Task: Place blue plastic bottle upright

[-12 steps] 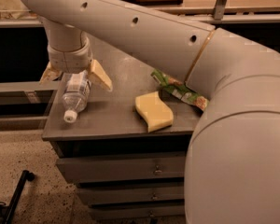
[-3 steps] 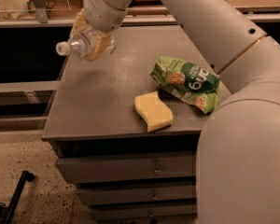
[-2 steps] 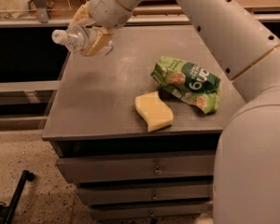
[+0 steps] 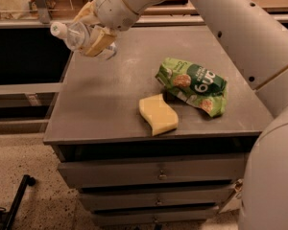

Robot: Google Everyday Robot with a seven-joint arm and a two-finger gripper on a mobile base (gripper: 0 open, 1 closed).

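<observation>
The blue plastic bottle is a small clear bottle with a white cap. It hangs in the air over the far left corner of the grey cabinet top, tilted with the cap pointing up and to the left. My gripper is shut on the bottle's body, its tan fingers on either side of it. The white arm reaches in from the lower right.
A green snack bag lies at the right of the cabinet top. A yellow sponge lies near the front edge. Drawers sit below. A shelf rail runs behind the cabinet.
The gripper has lifted the bottle from the cabinet top and carried it up and to the far left. The bottle's cap has swung from pointing down-left to up-left.
</observation>
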